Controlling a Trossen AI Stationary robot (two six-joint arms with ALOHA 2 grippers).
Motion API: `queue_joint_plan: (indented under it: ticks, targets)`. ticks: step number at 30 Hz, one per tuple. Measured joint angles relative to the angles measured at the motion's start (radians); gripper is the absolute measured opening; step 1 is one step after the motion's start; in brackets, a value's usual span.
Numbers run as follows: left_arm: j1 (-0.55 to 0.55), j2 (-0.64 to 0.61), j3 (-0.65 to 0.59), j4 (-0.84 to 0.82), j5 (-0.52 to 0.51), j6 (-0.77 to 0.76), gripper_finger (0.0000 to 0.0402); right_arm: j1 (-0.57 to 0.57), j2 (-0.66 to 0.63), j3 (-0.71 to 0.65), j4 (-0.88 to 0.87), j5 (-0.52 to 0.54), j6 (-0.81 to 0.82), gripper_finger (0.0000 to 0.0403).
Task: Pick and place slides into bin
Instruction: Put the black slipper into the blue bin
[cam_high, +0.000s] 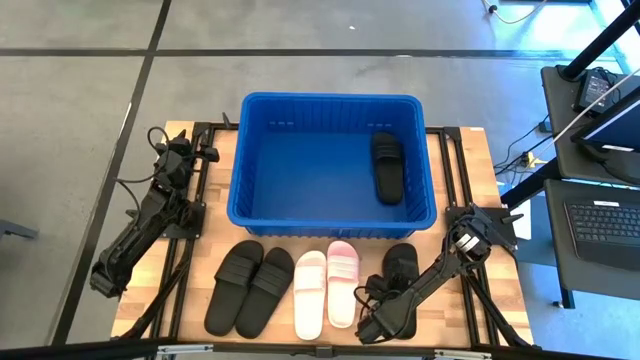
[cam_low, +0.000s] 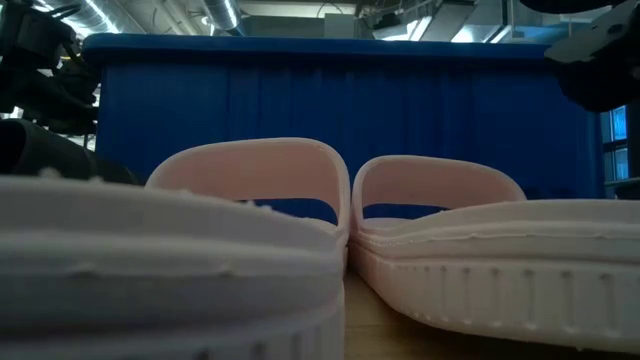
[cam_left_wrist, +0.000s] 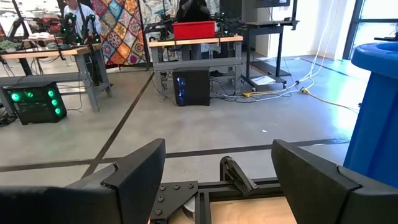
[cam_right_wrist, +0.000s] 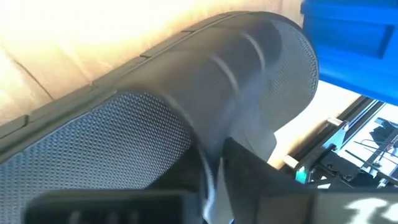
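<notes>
Nearby, four slides (cam_high: 290, 290) crowd the right tool (cam_high: 385, 295) clenched on a black slide (cam_high: 402, 262); left tool (cam_high: 178, 152) released.

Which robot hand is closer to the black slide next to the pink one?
The right gripper is closer; it is on that black slide, pinching its strap. The left gripper waits far off, beside the bin.

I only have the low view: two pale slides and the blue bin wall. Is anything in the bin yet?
Observer: Yes, one black slide lies inside the bin, near its right wall.
Operator: Where's the right end effector?
Observer: The right end effector is pinched on the strap of the last table slide, just right of the pale pair.
Operator: And the left one?
Observer: The left end effector is open, off the bin's left side.
</notes>
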Motion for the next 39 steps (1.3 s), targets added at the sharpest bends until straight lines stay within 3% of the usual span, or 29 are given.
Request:
queue_joint_plan:
  ticks: [2,10,24,28,33,39]
  targets:
    - [0.000,0.000,0.000,0.000,0.001,0.000,0.0290,0.000,0.000,0.005,-0.001,-0.006,0.000,0.0018]
    - [0.000,0.000,0.000,0.000,0.002,0.000,0.0290,-0.002,0.002,0.107,0.019,-0.023,-0.005,0.0017]
    - [0.000,0.000,0.000,0.000,0.003,-0.001,0.0290,-0.014,0.002,0.528,0.020,-0.080,0.037,0.0017]
    - [0.000,0.000,0.000,0.000,0.004,-0.001,0.0290,-0.024,-0.006,0.635,0.022,0.015,0.060,0.0017]
    - [-0.002,0.000,0.000,0.000,0.006,-0.001,0.0290,-0.037,-0.084,0.616,-0.002,0.124,0.076,0.0017]
    - [-0.002,0.000,0.000,-0.001,0.035,-0.001,0.0290,-0.060,-0.175,0.616,0.008,0.354,-0.005,0.0017]
